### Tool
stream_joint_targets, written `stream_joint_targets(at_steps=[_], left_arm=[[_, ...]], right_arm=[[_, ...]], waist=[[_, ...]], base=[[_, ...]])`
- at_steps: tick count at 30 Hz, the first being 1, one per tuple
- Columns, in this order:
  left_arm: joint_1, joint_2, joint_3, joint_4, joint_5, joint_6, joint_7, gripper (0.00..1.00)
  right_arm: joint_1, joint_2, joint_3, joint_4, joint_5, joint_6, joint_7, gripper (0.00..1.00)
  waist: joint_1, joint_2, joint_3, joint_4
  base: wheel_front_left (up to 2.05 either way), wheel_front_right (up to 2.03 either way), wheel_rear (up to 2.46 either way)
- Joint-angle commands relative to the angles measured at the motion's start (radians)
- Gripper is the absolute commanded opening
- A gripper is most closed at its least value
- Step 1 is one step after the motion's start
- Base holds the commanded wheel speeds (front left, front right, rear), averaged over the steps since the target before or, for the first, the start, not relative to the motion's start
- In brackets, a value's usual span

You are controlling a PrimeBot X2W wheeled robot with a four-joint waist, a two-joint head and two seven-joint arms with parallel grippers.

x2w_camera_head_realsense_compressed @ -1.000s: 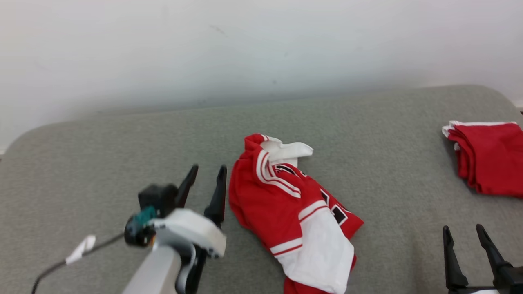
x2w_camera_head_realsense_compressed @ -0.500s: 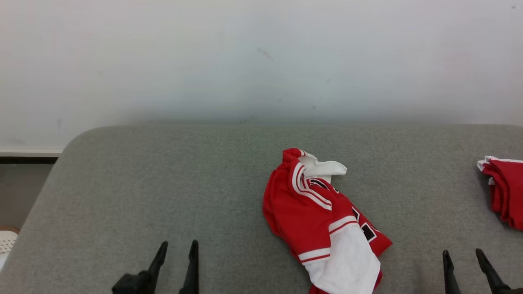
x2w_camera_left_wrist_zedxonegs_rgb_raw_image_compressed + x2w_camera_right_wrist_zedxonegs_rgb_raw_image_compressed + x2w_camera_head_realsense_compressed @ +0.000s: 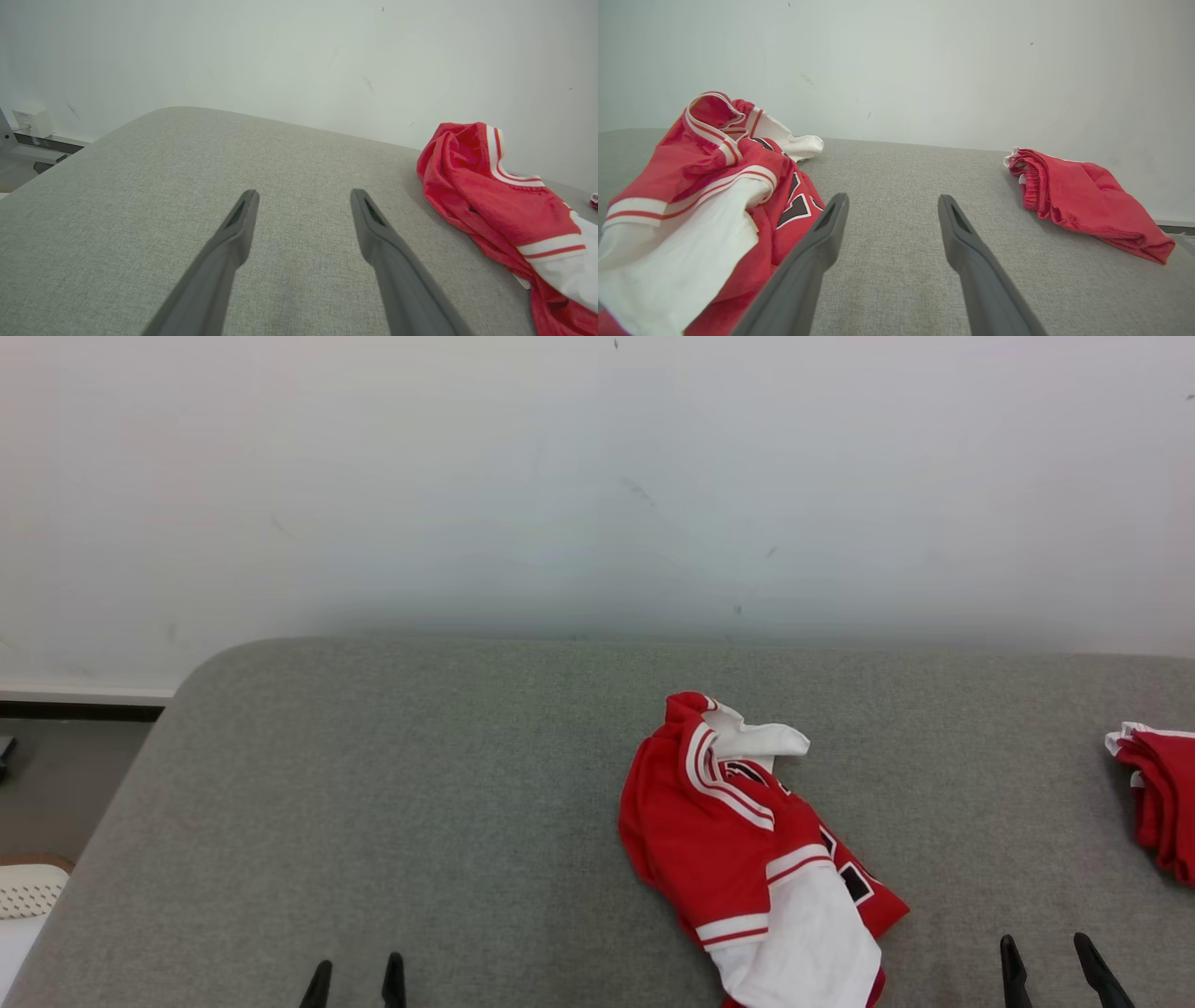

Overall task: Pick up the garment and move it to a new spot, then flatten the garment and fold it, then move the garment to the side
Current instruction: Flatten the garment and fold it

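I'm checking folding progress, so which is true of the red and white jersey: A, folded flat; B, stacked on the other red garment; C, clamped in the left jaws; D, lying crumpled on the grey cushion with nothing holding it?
D: the jersey lies bunched on the grey cushion, free of both open jaws.

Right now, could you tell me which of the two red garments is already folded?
The plain red garment at the right end, folded in layers; the red-and-white jersey in the middle lies crumpled.

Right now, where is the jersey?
In the head view the jersey lies crumpled on the grey surface, right of centre, left of the folded red cloth and nearer the right gripper than the left gripper.
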Motion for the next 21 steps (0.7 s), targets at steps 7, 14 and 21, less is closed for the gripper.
stream_joint_targets(at_steps=[7,14,21], left_arm=[[0.007,0.002,-0.007,-0.010,-0.016,0.002,0.000,1.00],[-0.018,0.002,-0.031,-0.028,-0.020,0.007,0.000,1.00],[-0.084,0.002,-0.156,-0.017,-0.022,-0.007,0.000,1.00]], right_arm=[[0.009,0.002,0.004,0.002,-0.003,-0.003,0.000,1.00],[-0.014,0.002,0.023,0.005,-0.009,-0.003,0.000,1.00],[-0.035,0.002,0.039,0.003,-0.010,-0.003,0.000,1.00]], waist=[[0.0000,0.0000,0.002,-0.001],[0.0000,0.0000,0.011,-0.020],[0.0000,0.0000,0.028,-0.057]], base=[[0.00,0.00,0.00],[0.00,0.00,0.00],[0.00,0.00,0.00]])
